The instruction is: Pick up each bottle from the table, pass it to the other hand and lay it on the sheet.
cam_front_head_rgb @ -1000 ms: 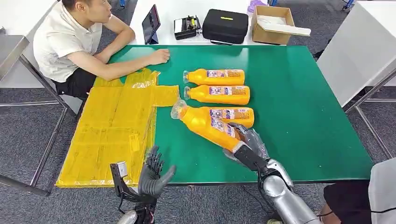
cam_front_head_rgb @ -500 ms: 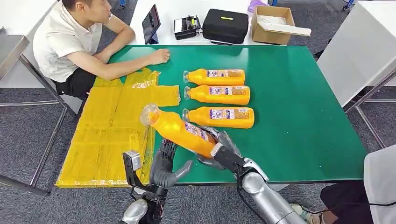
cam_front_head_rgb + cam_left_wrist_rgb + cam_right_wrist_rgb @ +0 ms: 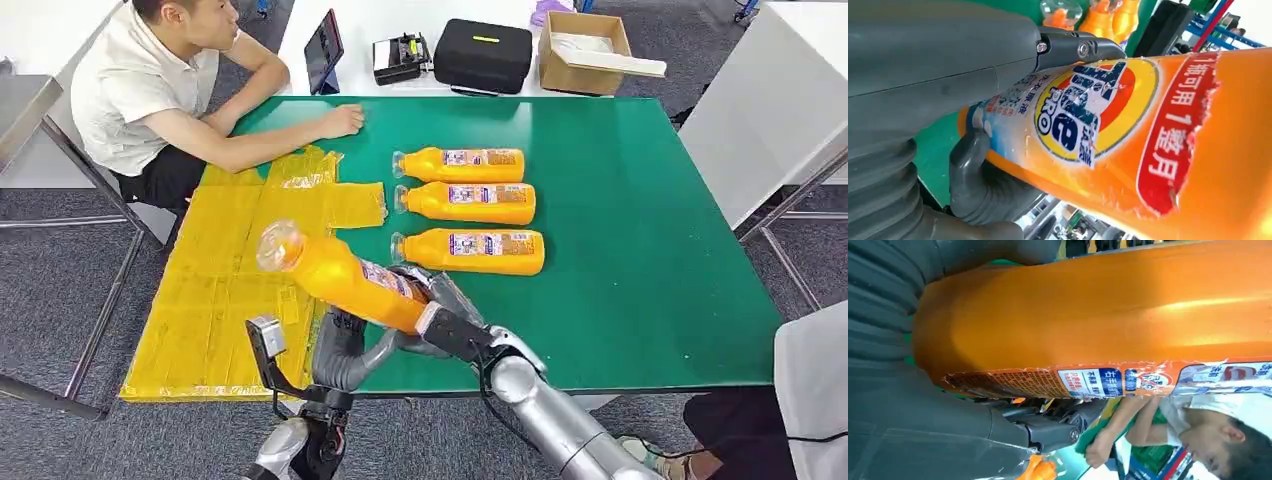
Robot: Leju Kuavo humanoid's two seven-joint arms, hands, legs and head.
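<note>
Three bottles (image 3: 470, 199) lie mid-desk; a person (image 3: 150, 90) sits at the far-left corner. Your right hand (image 3: 437, 318) grasps the raised bottle (image 3: 340, 277), left hand (image 3: 345, 350) cupping it beneath, above the yellow sheet's (image 3: 230, 280) near edge.

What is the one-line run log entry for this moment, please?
phase: handover | right hand: holds orange detergent bottle | left hand: touches the bottle's underside | table: three bottles | yellow sheet: no bottle

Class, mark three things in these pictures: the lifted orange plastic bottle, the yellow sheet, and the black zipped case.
Lifted orange plastic bottle (image 3: 345, 283): head view, on its orange body.
Yellow sheet (image 3: 235, 260): head view, on a bare middle part.
Black zipped case (image 3: 482, 55): head view, on its lid.
</note>
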